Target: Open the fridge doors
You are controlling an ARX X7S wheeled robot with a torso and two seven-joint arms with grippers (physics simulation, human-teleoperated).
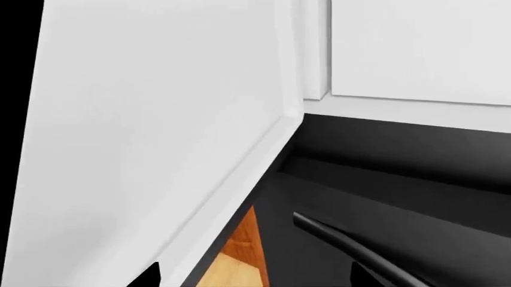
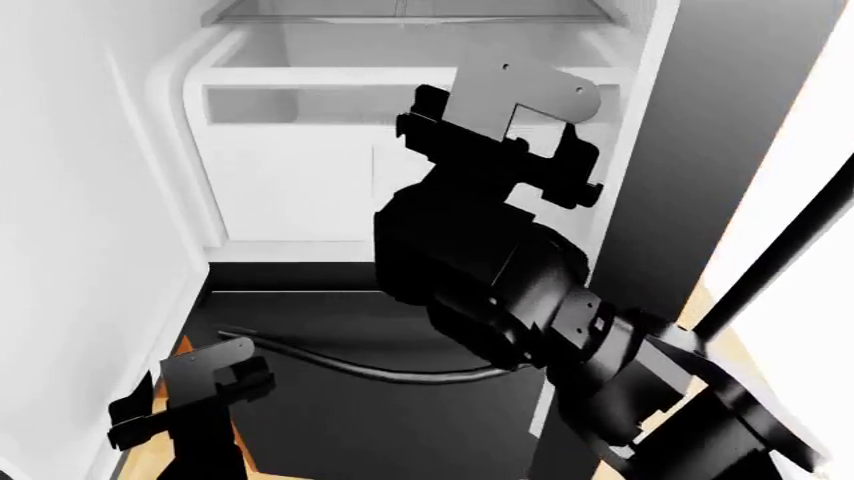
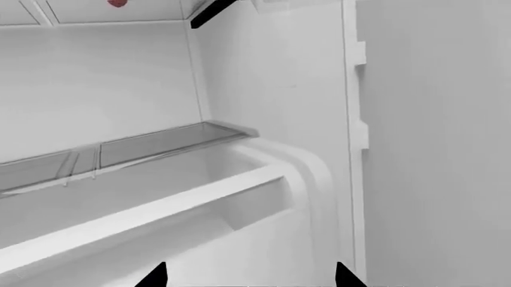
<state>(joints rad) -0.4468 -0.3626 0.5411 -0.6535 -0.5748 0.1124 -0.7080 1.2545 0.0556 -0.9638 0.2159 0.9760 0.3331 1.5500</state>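
Both grippers are seen in the head view: the right gripper is raised at about 12 o'clock, in front of the open fridge interior, while the left gripper is held low at about 7 o'clock, close to the white inner face of the left fridge door. In the right wrist view only two dark fingertips are shown at the frame edge, set well apart with nothing between them, so the right gripper is taken to be spread wide and empty. In the left wrist view two small dark tips are likewise seen apart, with nothing clamped between them; the left gripper is judged open.

The fridge doors are found swung open. The left door's white inner face fills much of the left wrist view, and its lower edge is met by a strip of orange wooden floor. The right fridge door is seen at 2 o'clock as a dark-grey panel, with a slim black bar handle running diagonally beside it.

Inside the fridge, a white crisper bin is seen at 11 o'clock, and a glass shelf above a white ledge is shown in the right wrist view. Below, a dark drawer front with a curved black handle is visible at 6 o'clock.
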